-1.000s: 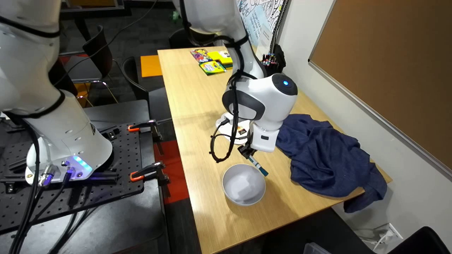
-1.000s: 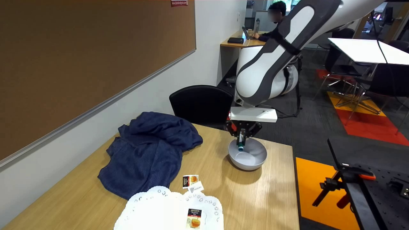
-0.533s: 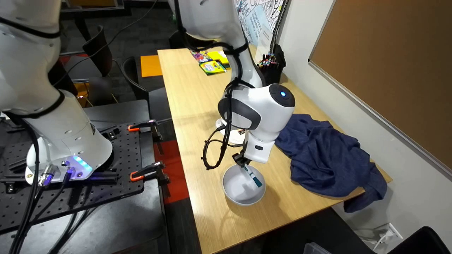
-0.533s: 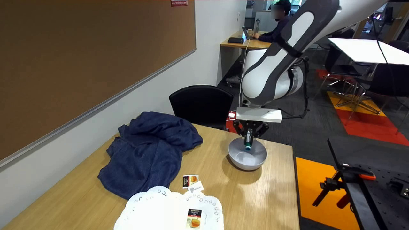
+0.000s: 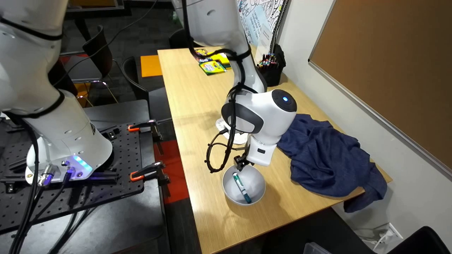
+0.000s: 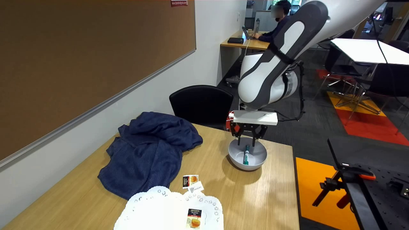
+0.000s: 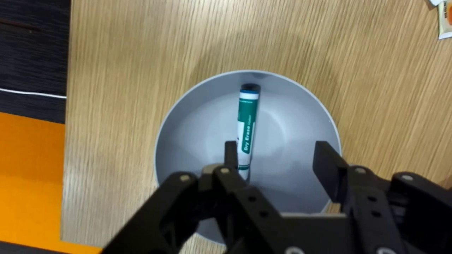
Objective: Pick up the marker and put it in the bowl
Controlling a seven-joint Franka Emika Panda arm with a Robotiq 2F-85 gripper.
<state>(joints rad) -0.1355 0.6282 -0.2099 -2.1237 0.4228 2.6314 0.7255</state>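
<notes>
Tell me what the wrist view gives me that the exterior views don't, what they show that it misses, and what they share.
Wrist view only: readable "Dry Erase" lettering on the green-and-white cylindrical marker.

Exterior views only: the crumpled dark-blue cloth, the flat brown wall board and the white-and-grey robot arm; all three appear in both exterior views.

Shared by all: the marker inside the round light-grey bowl, the black two-fingered gripper, and the wood-grain tabletop.
</notes>
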